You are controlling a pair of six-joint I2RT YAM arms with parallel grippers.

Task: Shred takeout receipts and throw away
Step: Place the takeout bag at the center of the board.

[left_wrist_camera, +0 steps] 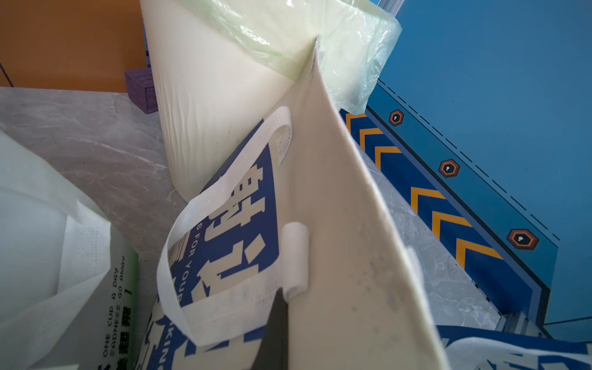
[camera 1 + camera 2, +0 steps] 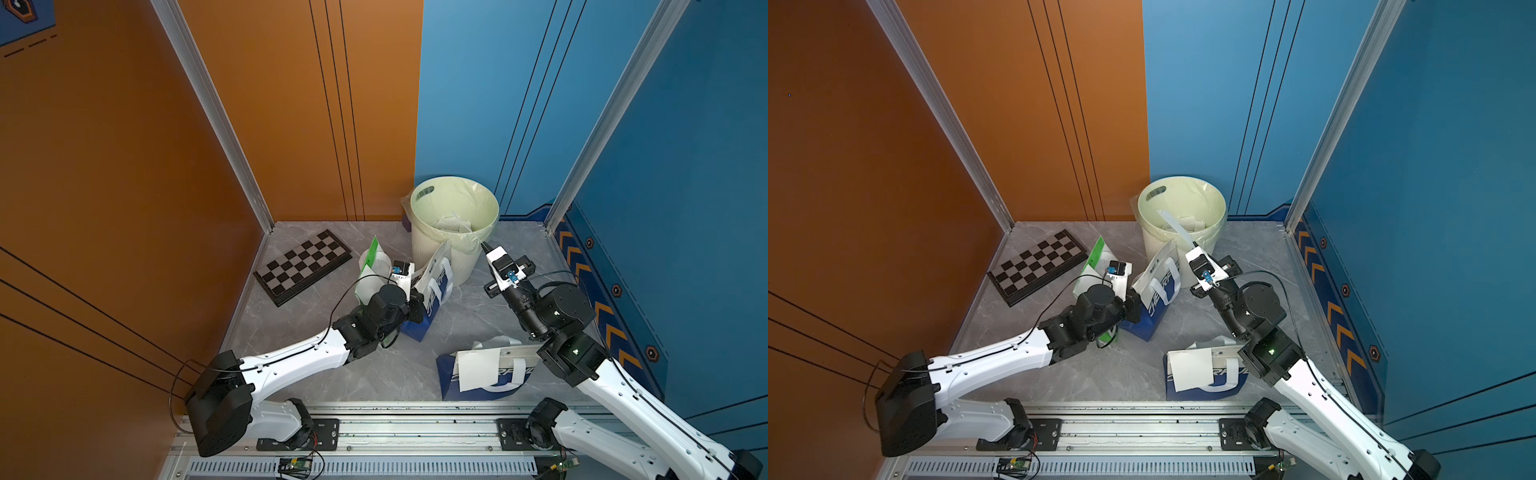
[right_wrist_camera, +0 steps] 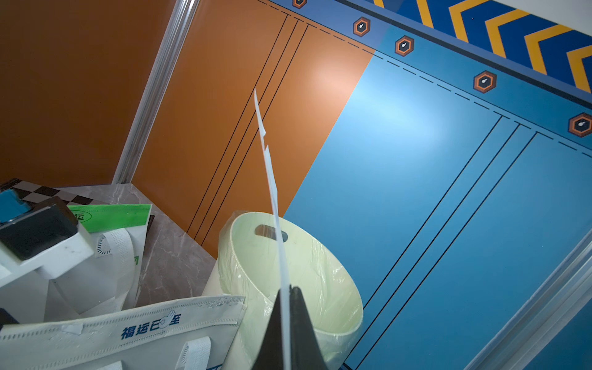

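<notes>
right gripper point(image 3: 286, 290): pinching receipt strip point(image 2: 1175, 228) above bin point(image 2: 1200, 199)
left gripper point(image 1: 282, 320): pressed shut beside bin, on what? dunno
risk: floppy strip might flutter outside bin

Both top views are bright and evenly lit from above, with only faint, soft shadows under the arms point(image 2: 291, 357) on the grey surface point(image 2: 457, 324). Wide-angle bend makes the corner posts point(image 2: 212, 112) lean outward. In the right wrist view a pale patch of glare spreads over the wall point(image 3: 336, 83). In the left wrist view the nearest white bag point(image 1: 38, 240) is sharp enough to read its print.
</notes>
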